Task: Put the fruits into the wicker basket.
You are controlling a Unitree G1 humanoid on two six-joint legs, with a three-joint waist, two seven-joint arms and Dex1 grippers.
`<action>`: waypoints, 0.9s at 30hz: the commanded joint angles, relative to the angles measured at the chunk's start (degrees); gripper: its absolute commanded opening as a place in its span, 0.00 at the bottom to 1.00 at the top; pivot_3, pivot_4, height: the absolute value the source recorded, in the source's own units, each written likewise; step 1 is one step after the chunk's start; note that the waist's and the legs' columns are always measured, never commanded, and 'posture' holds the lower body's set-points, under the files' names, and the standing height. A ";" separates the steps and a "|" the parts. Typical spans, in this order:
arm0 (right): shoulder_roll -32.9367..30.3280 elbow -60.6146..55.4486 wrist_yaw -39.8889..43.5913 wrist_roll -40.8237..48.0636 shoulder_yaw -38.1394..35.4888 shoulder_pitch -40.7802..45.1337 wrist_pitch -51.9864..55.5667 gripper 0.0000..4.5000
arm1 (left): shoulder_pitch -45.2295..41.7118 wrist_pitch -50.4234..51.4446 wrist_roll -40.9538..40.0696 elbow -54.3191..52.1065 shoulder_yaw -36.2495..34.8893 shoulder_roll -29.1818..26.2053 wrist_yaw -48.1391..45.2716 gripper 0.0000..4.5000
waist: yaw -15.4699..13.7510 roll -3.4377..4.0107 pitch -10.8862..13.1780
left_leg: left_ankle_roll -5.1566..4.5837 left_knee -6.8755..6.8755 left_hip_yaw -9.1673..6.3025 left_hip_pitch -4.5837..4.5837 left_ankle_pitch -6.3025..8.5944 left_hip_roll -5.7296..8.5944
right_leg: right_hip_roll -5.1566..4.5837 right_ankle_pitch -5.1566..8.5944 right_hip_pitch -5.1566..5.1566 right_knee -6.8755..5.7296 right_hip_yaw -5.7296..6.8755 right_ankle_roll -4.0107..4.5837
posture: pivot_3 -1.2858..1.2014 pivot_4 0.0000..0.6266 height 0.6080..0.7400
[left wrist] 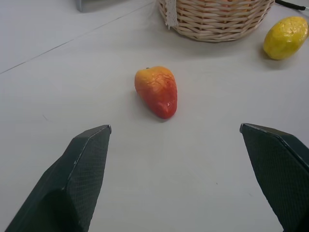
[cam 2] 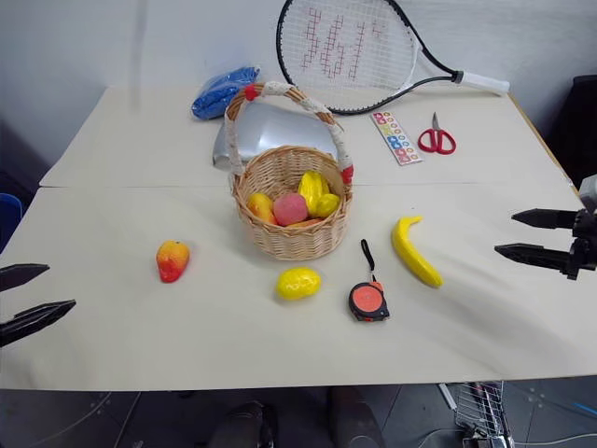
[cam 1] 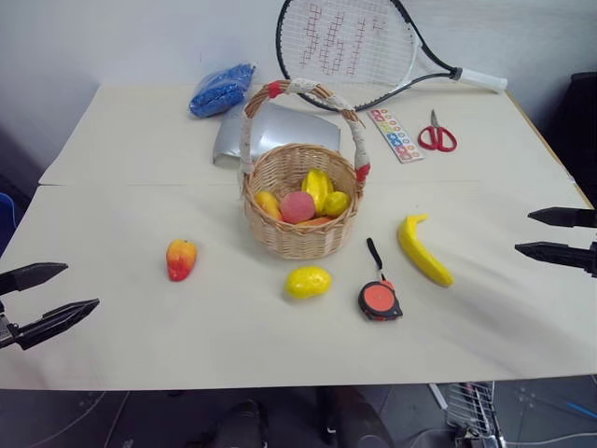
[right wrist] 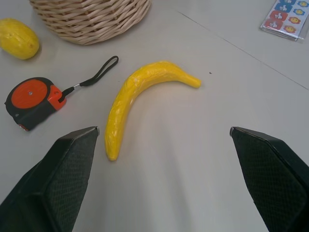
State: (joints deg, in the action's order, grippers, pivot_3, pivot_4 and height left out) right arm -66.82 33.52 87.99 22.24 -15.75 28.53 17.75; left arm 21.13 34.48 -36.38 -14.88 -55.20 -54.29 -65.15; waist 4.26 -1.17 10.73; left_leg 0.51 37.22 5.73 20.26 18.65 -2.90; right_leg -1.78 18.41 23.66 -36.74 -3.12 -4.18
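A pale bench (cam 1: 121, 327) carries the wicker basket (cam 1: 300, 238) at its middle. Before it lie a red-orange mango (cam 1: 181, 259), a lemon (cam 1: 308, 281), a tape measure (cam 1: 380, 300) and a banana (cam 1: 423, 250). Behind lie a silver pouch (cam 1: 280, 131), a blue bag (cam 1: 222, 90), a racket (cam 1: 359, 47), a sticker sheet (cam 1: 396, 134) and red scissors (cam 1: 437, 136).

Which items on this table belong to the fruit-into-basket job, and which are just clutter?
Job: wicker basket already holding fruits; mango-like fruit, lemon, banana on the table.

Clutter: tape measure, scissors, tennis racket, sticker sheet, blue bag, silver pouch.
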 commanded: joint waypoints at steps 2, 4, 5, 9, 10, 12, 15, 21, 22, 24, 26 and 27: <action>-1.28 -0.92 2.34 1.40 -0.90 0.33 0.60 1.00 | 0.46 -2.10 1.29 0.73 -1.25 0.21 0.22 1.00 | 0.22 0.00 0.00 | 0.00 0.02 0.00 0.00 0.00 0.00 | 0.00 0.00 -0.01 -0.02 0.00 0.00 | 0.52 0.24 1.00; -1.34 -0.72 2.05 0.71 -0.52 0.17 -0.16 1.00 | -0.40 -1.50 0.76 0.93 -1.28 0.36 1.17 1.00 | 0.35 0.00 0.00 | 0.00 0.03 0.00 0.00 0.00 0.01 | 0.00 0.00 -0.01 -0.05 0.00 0.00 | 0.52 0.24 1.00; -1.36 -0.64 1.71 0.20 -0.17 0.13 -0.51 1.00 | -1.14 -1.36 0.39 1.22 -1.32 0.40 1.72 1.00 | 0.38 0.00 0.00 | 0.00 0.04 0.00 -0.01 0.00 0.00 | 0.00 0.00 -0.01 -0.07 0.00 0.00 | 0.52 0.24 1.00; -1.40 -0.65 2.20 1.15 -0.40 0.85 1.56 1.00 | -2.35 -0.59 -0.54 1.65 -1.49 0.41 2.57 1.00 | 0.45 0.00 0.00 | 0.01 0.08 0.00 -0.02 -0.01 0.00 | 0.01 0.00 0.00 -0.14 0.00 -0.01 | 0.52 0.24 1.00; -1.39 -0.71 2.21 1.20 -0.42 0.86 1.64 1.00 | -2.21 -0.77 -0.24 1.69 -1.23 0.37 2.46 1.00 | 0.51 0.00 0.00 | 0.00 0.09 0.00 -0.02 -0.01 0.00 | 0.01 0.00 0.00 -0.15 -0.01 -0.01 | 0.52 0.24 1.00; -1.46 -0.93 2.13 0.88 -0.35 0.34 1.19 1.00 | -1.74 -1.06 0.09 1.47 -1.05 0.47 2.25 1.00 | 0.64 0.00 0.00 | 0.01 0.09 0.01 -0.02 -0.01 0.00 | 0.01 0.00 0.00 -0.16 -0.02 -0.01 | 0.52 0.24 1.00; -1.38 -1.17 1.62 0.14 -0.16 -0.65 0.17 1.00 | -1.36 -1.30 0.23 1.37 -0.91 0.71 2.20 1.00 | 0.61 0.00 0.00 | 0.01 0.08 0.02 -0.04 -0.01 -0.01 | 0.02 0.00 0.00 -0.16 -0.02 -0.01 | 0.52 0.24 1.00; -0.89 -1.97 0.30 -0.35 -0.41 -1.85 -1.08 1.00 | -2.55 -1.67 0.39 1.75 0.83 0.13 2.51 1.00 | 0.53 0.00 0.00 | 0.01 0.10 0.02 -0.03 -0.02 0.01 | 0.01 0.00 -0.01 -0.17 -0.02 -0.01 | 0.52 0.24 1.00; -0.83 -2.23 0.12 -0.30 -0.45 -1.91 -1.05 1.00 | -3.09 -1.67 0.27 1.82 1.32 0.02 2.63 1.00 | 0.53 0.00 0.00 | 0.01 0.11 0.02 -0.04 -0.02 0.01 | 0.01 -0.01 -0.01 -0.18 -0.02 -0.01 | 0.52 0.24 1.00; -0.60 -3.23 -0.47 -0.15 -0.33 -1.72 -0.48 1.00 | -5.01 -1.10 -0.79 1.46 2.94 0.00 3.21 1.00 | 0.52 0.00 0.00 | 0.01 0.12 0.02 -0.04 -0.02 0.01 | 0.01 -0.01 -0.01 -0.21 -0.02 -0.01 | 0.52 0.24 1.00; -0.28 -4.97 -1.21 -0.30 -0.05 -1.91 -0.56 1.00 | -7.28 -0.14 -2.04 0.49 5.24 0.05 3.90 1.00 | 0.51 0.00 0.00 | 0.03 0.15 0.01 -0.04 -0.03 0.01 | 0.02 -0.01 0.00 -0.26 -0.02 -0.01 | 0.52 0.24 1.00; -0.10 -6.72 -1.27 -0.10 0.29 -2.26 0.08 1.00 | -8.67 0.22 -2.59 -0.59 7.41 0.12 4.22 1.00 | 0.50 0.00 0.00 | 0.03 0.15 0.01 -0.05 -0.03 0.01 | 0.02 -0.01 -0.01 -0.27 -0.02 -0.02 | 0.52 0.24 1.00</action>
State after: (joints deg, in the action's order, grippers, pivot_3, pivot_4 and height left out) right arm -66.79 30.04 86.86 21.51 -15.37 26.21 17.66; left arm 13.54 34.29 -37.03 -13.05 -49.42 -53.78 -61.53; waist 4.76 -1.17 10.73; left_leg 0.54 37.38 5.74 20.19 18.61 -2.89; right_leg -1.77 18.40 23.65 -37.04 -3.15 -4.20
